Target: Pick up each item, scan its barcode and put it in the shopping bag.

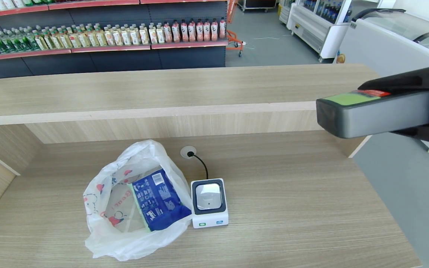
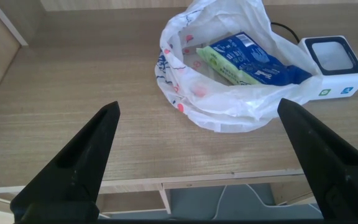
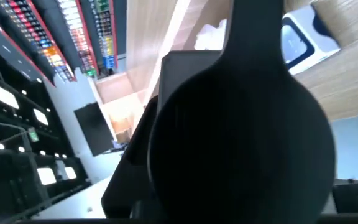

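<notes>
Left tool (image 2: 199,104) spread wide above the surface (image 2: 73,81), gripping nothing.
Just beyond it the shopping bag (image 1: 99,227) lies open with a blue packet (image 1: 160,201) inside, its edge against the scanner (image 1: 209,203). The right arm (image 1: 385,111) is up at the side, and the right tool is partly closed on an item.

Bright, even light; v. soft shadows

Matte black, wedge-shaped fingers (image 2: 73,168); right tool holds green-red item (image 1: 356,97).
</notes>
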Controlling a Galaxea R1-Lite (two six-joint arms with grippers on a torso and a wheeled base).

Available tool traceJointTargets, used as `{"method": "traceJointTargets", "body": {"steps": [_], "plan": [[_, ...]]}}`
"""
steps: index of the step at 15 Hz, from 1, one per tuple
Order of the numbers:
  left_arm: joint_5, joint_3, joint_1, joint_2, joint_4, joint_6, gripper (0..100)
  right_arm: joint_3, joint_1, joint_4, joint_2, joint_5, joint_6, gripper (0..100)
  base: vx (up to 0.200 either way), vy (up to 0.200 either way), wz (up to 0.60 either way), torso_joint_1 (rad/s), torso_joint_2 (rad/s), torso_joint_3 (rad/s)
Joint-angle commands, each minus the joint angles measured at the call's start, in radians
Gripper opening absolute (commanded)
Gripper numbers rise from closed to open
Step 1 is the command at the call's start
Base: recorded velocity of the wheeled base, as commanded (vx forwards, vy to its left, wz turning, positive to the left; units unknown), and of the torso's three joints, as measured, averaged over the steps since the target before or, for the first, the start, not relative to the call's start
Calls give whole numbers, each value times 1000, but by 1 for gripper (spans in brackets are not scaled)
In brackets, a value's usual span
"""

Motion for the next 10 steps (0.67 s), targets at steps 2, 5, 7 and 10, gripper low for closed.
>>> {"method": "traceJointTargets", "body": {"steps": [2, 5, 7, 10], "plan": [[0, 0, -1, 0, 0, 0, 100, -21, 64, 2, 7, -29, 78, 0, 0, 0, 0, 0, 0, 0], [0, 0, 0, 0, 0, 0, 100, -21, 93, 25, 12, -11, 99, 0, 0, 0, 0, 0, 0, 0], [0, 0, -1, 0, 0, 0, 100, -18, 99, 28, 13, 29, 165, 0, 0, 0, 0, 0, 0, 0], [0, 0, 0, 0, 0, 0, 100, -17, 99, 28, 24, 34, 316, 0, 0, 0, 0, 0, 0, 0]]}}
